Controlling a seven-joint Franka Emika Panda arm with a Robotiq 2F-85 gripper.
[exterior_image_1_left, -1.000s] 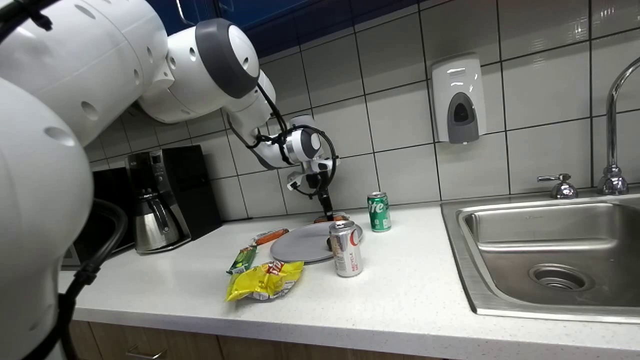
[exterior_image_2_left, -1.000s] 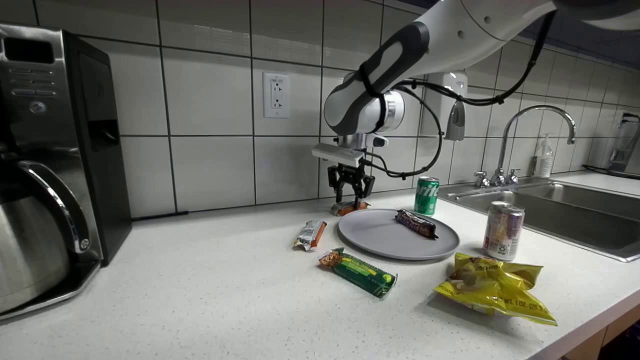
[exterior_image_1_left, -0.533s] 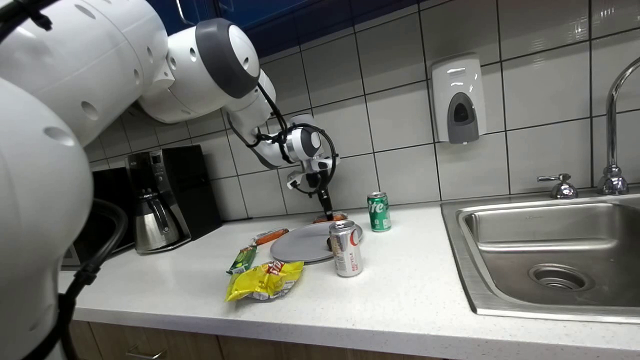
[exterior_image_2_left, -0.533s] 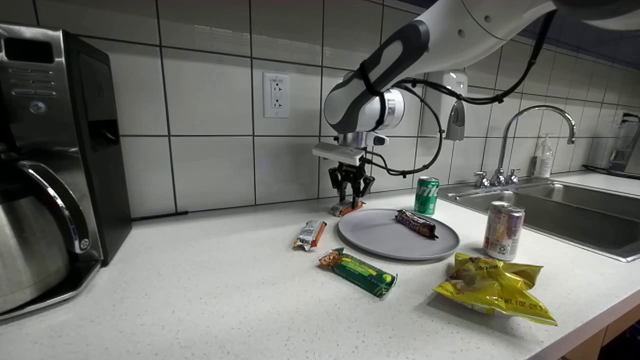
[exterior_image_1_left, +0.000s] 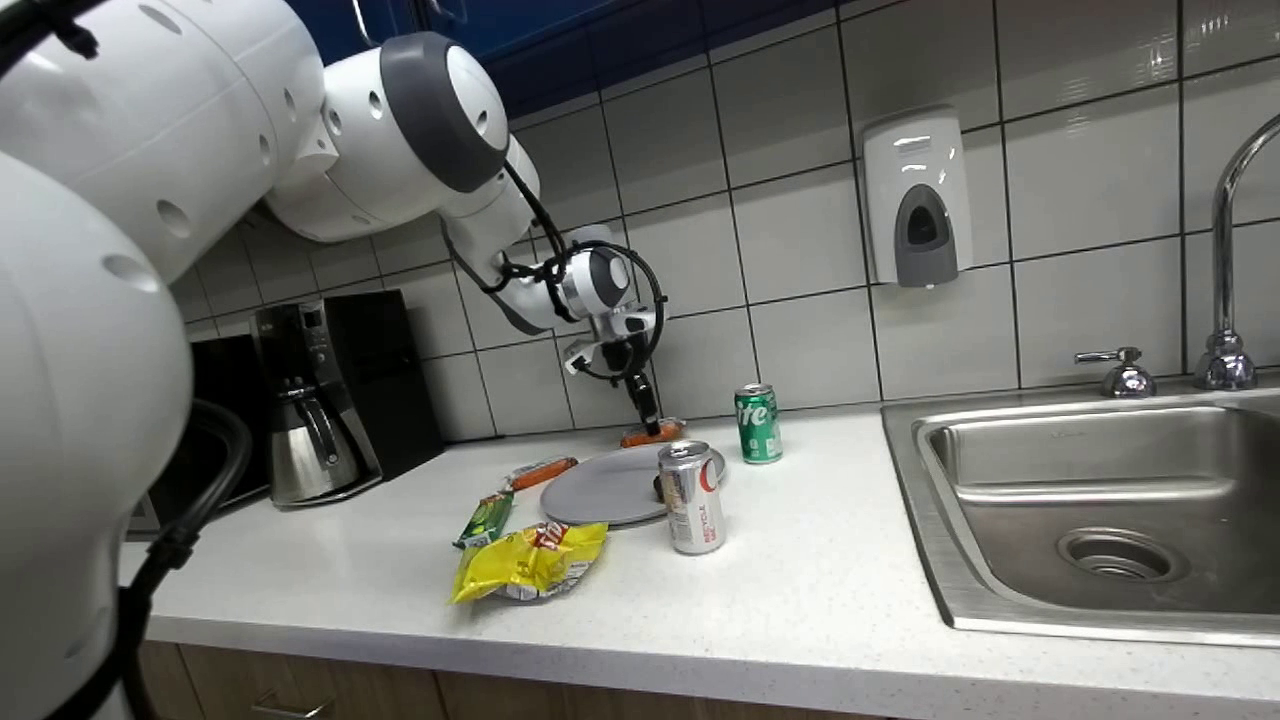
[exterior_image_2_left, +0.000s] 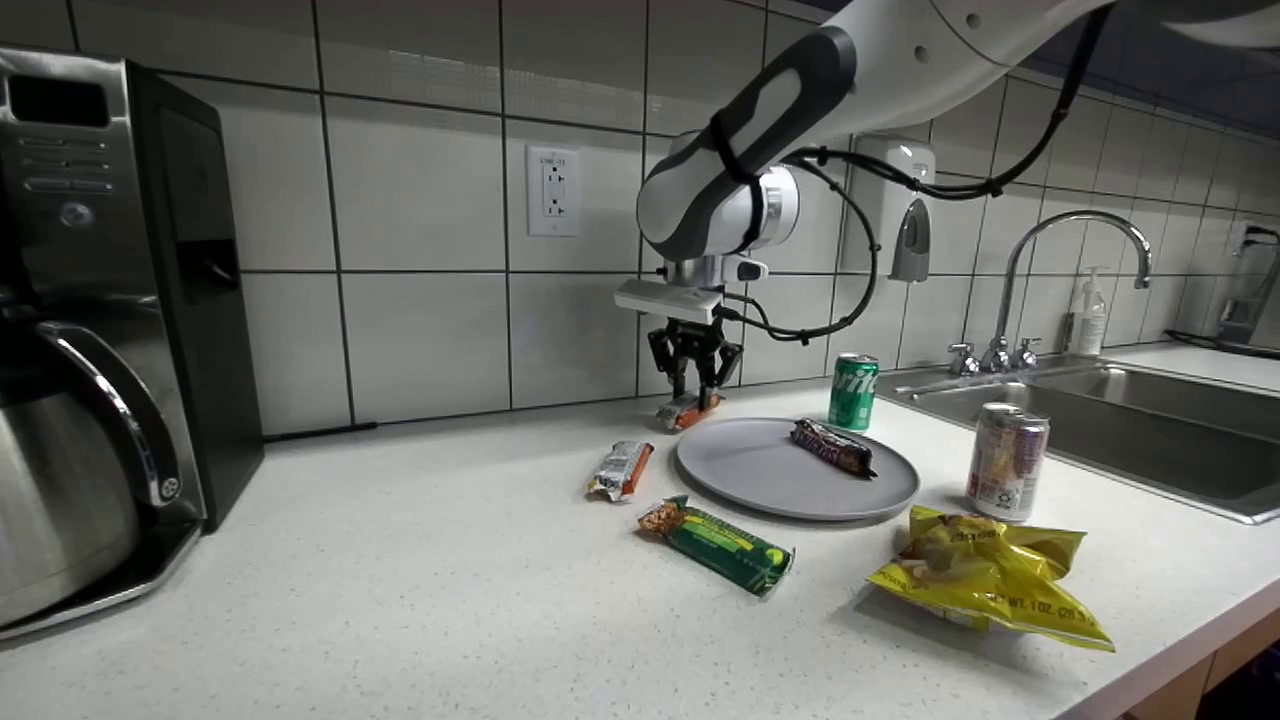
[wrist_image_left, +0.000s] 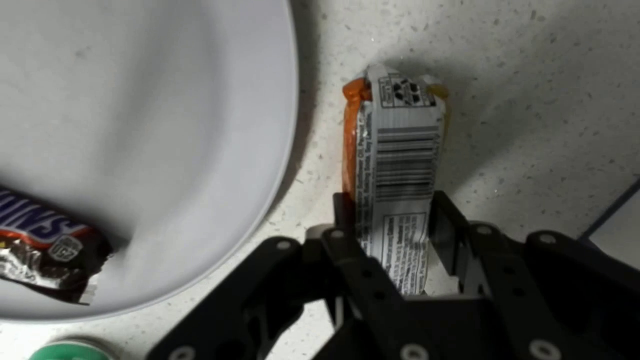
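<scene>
In the wrist view my gripper (wrist_image_left: 392, 205) is shut on a small snack packet (wrist_image_left: 405, 150) with a silver, barcoded face and orange sides. One finger presses each long side; the packet's near end reaches back between the fingers. Both exterior views show the gripper (exterior_image_2_left: 691, 398) pointing down behind the plate, close to the tiled wall, with the packet (exterior_image_2_left: 685, 412) at its fingertips. Whether the packet touches the counter is hard to tell. The grey round plate (exterior_image_2_left: 740, 490) lies beside it, bearing a dark Snickers bar (exterior_image_2_left: 832, 447).
Around the plate are a second orange-and-silver packet (exterior_image_2_left: 620, 470), a green bar (exterior_image_2_left: 725, 548), a yellow chip bag (exterior_image_2_left: 985, 580), a green can (exterior_image_2_left: 853, 392) and a silver can (exterior_image_2_left: 1008, 465). A coffee maker (exterior_image_2_left: 190, 300) and a sink (exterior_image_1_left: 925, 500) flank the counter.
The fingers have closed in on the packet. Over the last half second the gripper and packet have shifted slightly together, toward the coffee maker side and a little upward in the pictures.
</scene>
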